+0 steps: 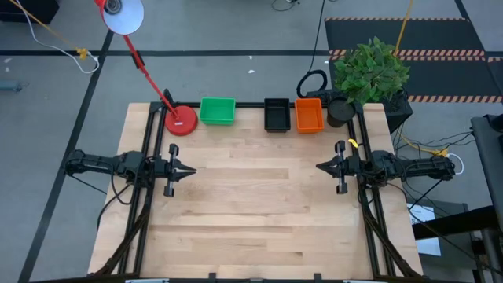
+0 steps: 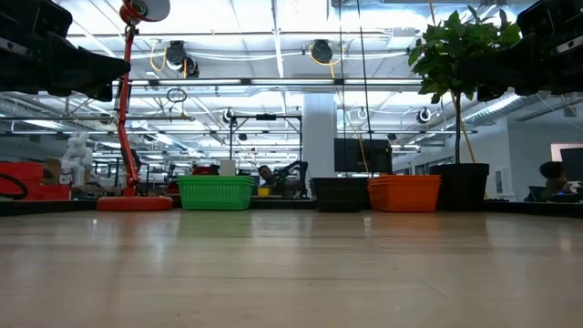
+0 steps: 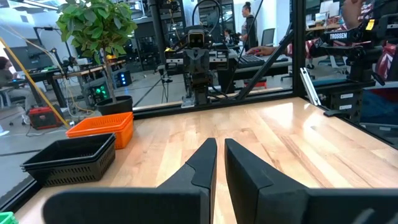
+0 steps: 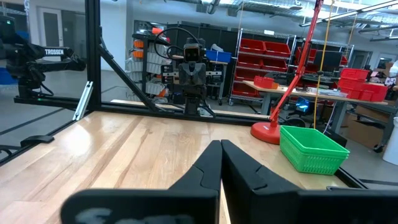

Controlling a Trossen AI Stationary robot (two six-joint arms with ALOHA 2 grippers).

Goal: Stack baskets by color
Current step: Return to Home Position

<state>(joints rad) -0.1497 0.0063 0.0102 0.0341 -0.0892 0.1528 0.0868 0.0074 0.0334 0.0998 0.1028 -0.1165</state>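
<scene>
Lying crosswise, green baskets [image 1: 218,110] neighbour lengthwise black baskets [image 1: 277,115], orange baskets [image 1: 309,115].

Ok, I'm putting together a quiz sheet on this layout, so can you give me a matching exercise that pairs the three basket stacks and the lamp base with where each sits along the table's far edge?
Things:
1. green basket stack
2. black basket stack
3. orange basket stack
4. red lamp base

Places, seen from above:
A. next to the dark plant pot
B. left end of the row
C. between the two other basket stacks
D. just right of the lamp base

Pairs: 1-D, 2-C, 3-A, 4-B
</scene>
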